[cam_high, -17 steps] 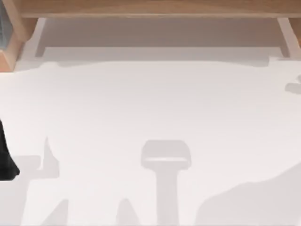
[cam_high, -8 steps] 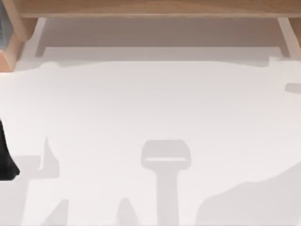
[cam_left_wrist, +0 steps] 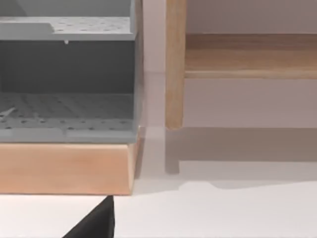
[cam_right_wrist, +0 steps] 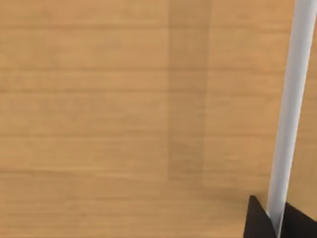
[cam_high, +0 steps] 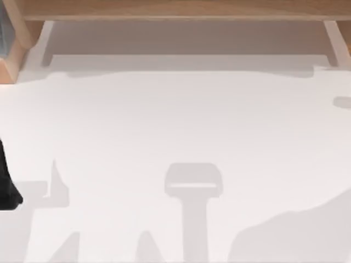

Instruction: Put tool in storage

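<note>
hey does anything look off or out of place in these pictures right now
Nothing stands out. The white table shows no spill or damage, the grey perforated shelf sits level on its wooden base, and the right gripper holds a straight white rod over wood.

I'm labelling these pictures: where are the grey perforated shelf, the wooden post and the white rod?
Grey perforated shelf (cam_left_wrist: 67, 111), left wrist view, on its lower deck.
Wooden post (cam_left_wrist: 175, 64), left wrist view, mid-height on its face.
White rod (cam_right_wrist: 292, 109), right wrist view, halfway along its length.
</note>
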You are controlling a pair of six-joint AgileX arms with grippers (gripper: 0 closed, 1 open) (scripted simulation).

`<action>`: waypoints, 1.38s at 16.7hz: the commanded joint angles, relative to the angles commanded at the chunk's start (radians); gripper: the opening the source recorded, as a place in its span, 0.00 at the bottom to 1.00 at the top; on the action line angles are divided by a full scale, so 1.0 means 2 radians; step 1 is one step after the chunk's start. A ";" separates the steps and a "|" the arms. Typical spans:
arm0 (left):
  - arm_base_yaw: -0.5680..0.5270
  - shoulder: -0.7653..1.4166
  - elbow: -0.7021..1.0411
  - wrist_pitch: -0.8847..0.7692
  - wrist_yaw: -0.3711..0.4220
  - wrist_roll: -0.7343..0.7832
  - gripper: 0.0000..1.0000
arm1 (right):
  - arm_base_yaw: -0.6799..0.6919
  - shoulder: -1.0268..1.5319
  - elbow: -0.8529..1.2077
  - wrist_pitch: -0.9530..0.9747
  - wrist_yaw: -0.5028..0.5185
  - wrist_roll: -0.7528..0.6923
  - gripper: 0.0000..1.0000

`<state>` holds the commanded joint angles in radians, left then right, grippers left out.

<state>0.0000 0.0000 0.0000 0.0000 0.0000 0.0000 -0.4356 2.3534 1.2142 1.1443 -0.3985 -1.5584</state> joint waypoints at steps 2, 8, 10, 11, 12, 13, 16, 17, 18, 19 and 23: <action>0.000 0.000 0.000 0.000 0.000 0.000 1.00 | -0.003 -0.001 -0.002 0.000 0.000 0.001 0.00; 0.000 0.000 0.000 0.000 0.000 0.000 1.00 | -0.022 -0.039 -0.102 0.049 -0.022 0.003 0.00; 0.000 0.000 0.000 0.000 0.000 0.000 1.00 | -0.030 -0.054 -0.131 0.070 -0.029 0.002 0.00; 0.000 0.000 0.000 0.000 0.000 0.000 1.00 | -0.034 -0.060 -0.138 0.075 -0.032 0.002 0.00; 0.000 0.000 0.000 0.000 0.000 0.000 1.00 | -0.035 -0.061 -0.139 0.077 -0.034 0.002 0.00; 0.000 0.000 0.000 0.000 0.000 0.000 1.00 | -0.035 -0.061 -0.139 0.077 -0.034 0.002 0.00; 0.000 0.000 0.000 0.000 0.000 0.000 1.00 | -0.033 -0.060 -0.139 0.077 -0.033 0.001 0.00; 0.000 0.000 0.000 0.000 0.000 0.000 1.00 | -0.036 -0.063 -0.145 0.082 -0.035 0.000 0.00; 0.000 0.000 0.000 0.000 0.000 0.000 1.00 | -0.040 -0.067 -0.156 0.089 -0.039 0.001 0.00; 0.000 0.000 0.000 0.000 0.000 0.000 1.00 | -0.044 -0.072 -0.170 0.096 -0.044 0.002 0.00; 0.000 0.000 0.000 0.000 0.000 0.000 1.00 | -0.066 -0.098 -0.234 0.133 -0.068 0.004 0.00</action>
<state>0.0000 0.0000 0.0000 0.0000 0.0000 0.0000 -0.5679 2.1565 0.7457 1.4108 -0.5338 -1.5511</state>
